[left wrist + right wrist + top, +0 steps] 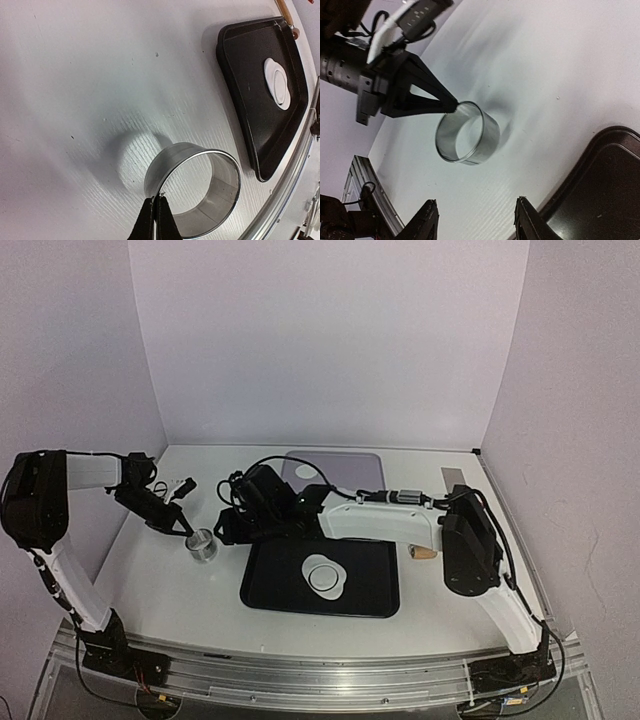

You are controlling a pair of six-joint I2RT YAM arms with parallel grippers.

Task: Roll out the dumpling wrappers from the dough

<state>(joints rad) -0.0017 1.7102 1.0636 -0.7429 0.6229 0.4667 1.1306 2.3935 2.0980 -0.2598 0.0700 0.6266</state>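
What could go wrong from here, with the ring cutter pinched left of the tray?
1. The left gripper pinches only the thin wall of the metal ring cutter at one spot; it could swivel or slip out.
2. The right gripper, open and empty, hangs close to that cutter; the grippers might bump.
3. The cut dumpling wrapper lies inside the dough sheet on the black tray; lifting it may tear it.

Bright diffuse light, soft shadows, sheen on table (75, 75), wrist views soft-focus

White arms (385, 520), black joints (468, 550), cables (262, 461)
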